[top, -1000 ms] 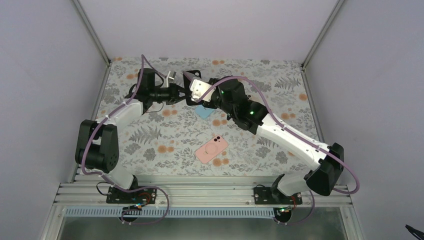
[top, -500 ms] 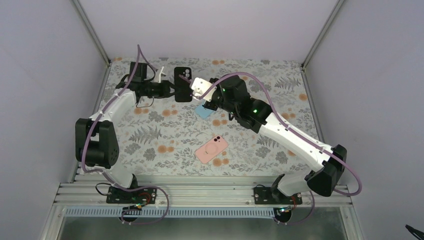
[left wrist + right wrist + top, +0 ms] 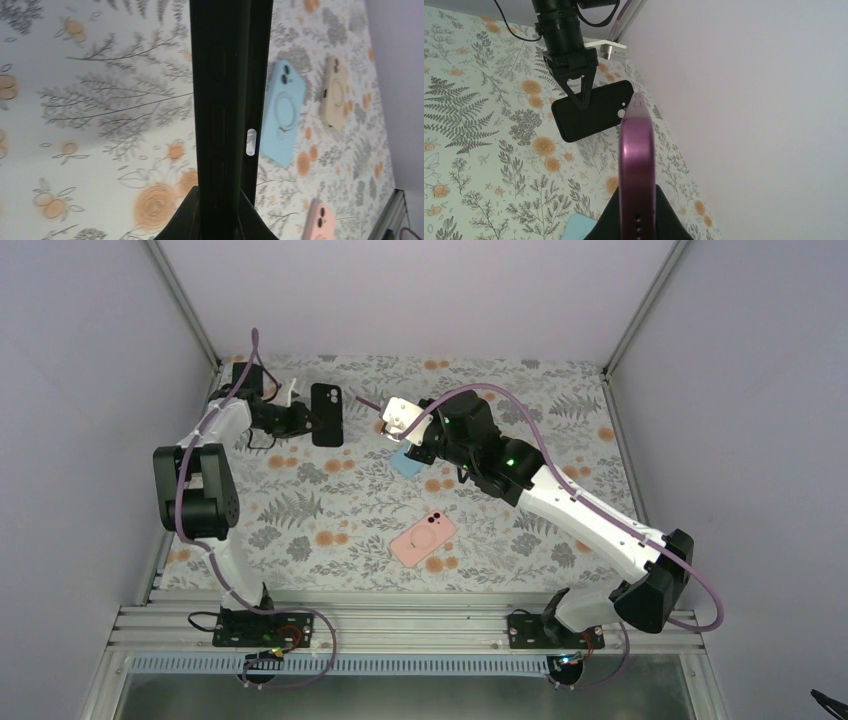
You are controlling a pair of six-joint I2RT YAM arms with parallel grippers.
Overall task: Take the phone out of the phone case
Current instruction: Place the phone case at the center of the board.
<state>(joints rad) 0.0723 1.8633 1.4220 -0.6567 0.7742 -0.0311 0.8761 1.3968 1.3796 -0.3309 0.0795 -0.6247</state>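
The left arm (image 3: 228, 430) and right arm (image 3: 585, 515) pair white links with bulky black joints; a purple cable (image 3: 478, 388) trails along each. Green lights (image 3: 509, 462) dot the right arm. The left pincer (image 3: 584, 104) is black, its finger a hollow triangle.

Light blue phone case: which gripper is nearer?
Right. The right gripper hangs close by the light blue phone case; the left gripper, holding the black phone case, is far left of it.

Cloth (image 3: 300, 510) white, printed with grey ferns and orange blossoms. Phone case (image 3: 326, 414) black, phone (image 3: 636, 165) metallic purple. Spare cases: pink case (image 3: 423, 538), light blue case (image 3: 405, 462) at its 12 o'clock, beige case (image 3: 334, 92).
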